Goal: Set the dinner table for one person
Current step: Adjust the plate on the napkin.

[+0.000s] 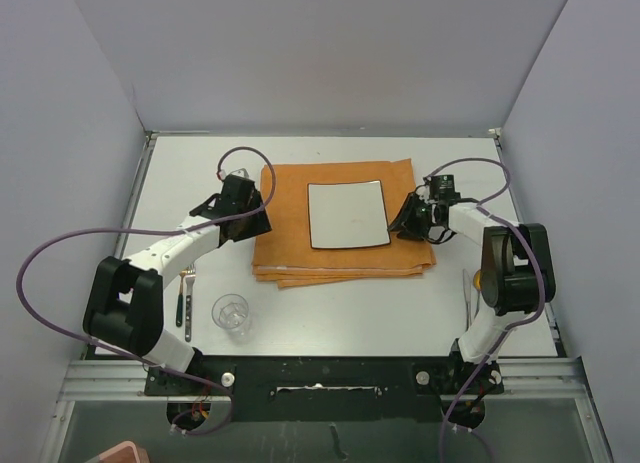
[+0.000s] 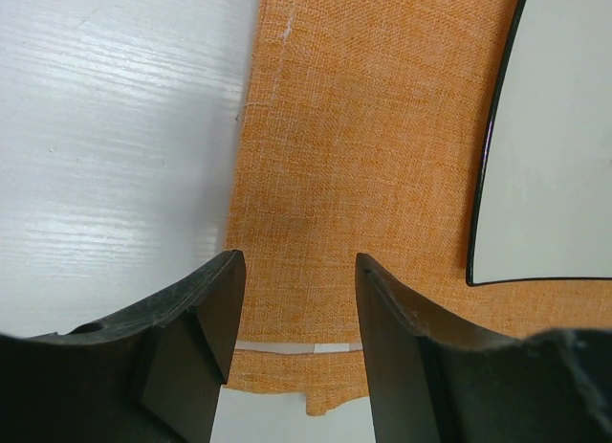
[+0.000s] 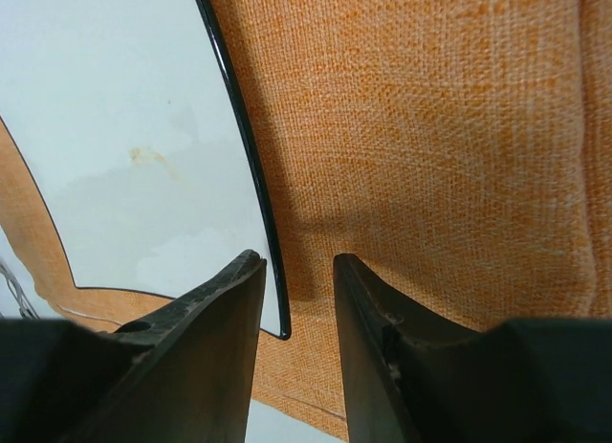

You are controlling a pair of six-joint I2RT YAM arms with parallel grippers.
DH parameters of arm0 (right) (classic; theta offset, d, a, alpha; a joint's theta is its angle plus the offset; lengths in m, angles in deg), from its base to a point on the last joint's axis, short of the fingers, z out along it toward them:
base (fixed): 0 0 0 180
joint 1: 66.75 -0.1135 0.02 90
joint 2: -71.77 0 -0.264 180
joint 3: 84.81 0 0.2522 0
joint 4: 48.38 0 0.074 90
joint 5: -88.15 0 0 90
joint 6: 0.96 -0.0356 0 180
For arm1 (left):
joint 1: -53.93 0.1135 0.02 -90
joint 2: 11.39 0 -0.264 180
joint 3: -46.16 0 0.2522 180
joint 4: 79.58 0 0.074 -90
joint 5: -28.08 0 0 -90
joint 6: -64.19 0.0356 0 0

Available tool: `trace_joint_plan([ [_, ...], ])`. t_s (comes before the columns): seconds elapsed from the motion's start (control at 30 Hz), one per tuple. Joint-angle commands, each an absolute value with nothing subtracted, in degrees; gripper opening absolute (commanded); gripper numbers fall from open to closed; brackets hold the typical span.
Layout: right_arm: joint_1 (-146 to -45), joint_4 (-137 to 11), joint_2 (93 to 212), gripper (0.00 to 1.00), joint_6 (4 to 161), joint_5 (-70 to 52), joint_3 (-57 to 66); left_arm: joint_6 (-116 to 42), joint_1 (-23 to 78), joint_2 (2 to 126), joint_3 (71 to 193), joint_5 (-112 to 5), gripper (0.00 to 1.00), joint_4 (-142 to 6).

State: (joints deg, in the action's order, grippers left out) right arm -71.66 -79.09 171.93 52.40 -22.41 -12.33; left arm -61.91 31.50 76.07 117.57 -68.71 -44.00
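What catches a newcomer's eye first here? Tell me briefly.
The orange cloth mat in the middle of the dinner table, with a square white plate lying on it. The left end effector is open over the mat's left edge, the right end effector open beside the plate's right rim.

Even light from overhead keeps the dinner table (image 1: 400,303) bright, with only soft shadows beside my arms in the top view. Through my left wrist camera the tabletop carries a pale sheen along its grain, and my left fingers (image 2: 206,319) sit dark and slightly blurred at the bottom. Through my right wrist camera the orange cloth (image 3: 430,127) weave is crisp. My right fingers (image 3: 220,328) throw a dim shadow on it, and the plate (image 3: 124,108) looks washed out.
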Motion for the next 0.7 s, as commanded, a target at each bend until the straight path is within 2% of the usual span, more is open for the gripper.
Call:
trace_joint_plan([
  [0.0,-72.7,-79.0,171.5,0.36,53.6,-23.2,-10.3,-63.3,31.5,77.4,118.5,-68.1,0.48,-46.8],
  [0.33,-73.9,-80.4,171.1,0.32,54.2,-23.4,-10.9,-64.0,31.5,79.7,119.1,-67.2,0.47,-48.6],
  [0.53,-76.6,-81.5,172.0,0.15,54.2,-22.3,-10.9,-64.2,31.5,79.9,119.5,-66.7,0.47,-49.0],
  [0.67,-78.3,-81.6,172.3,0.11,53.9,-21.5,-11.0,-63.8,31.5,79.7,119.8,-66.8,0.47,-48.7],
])
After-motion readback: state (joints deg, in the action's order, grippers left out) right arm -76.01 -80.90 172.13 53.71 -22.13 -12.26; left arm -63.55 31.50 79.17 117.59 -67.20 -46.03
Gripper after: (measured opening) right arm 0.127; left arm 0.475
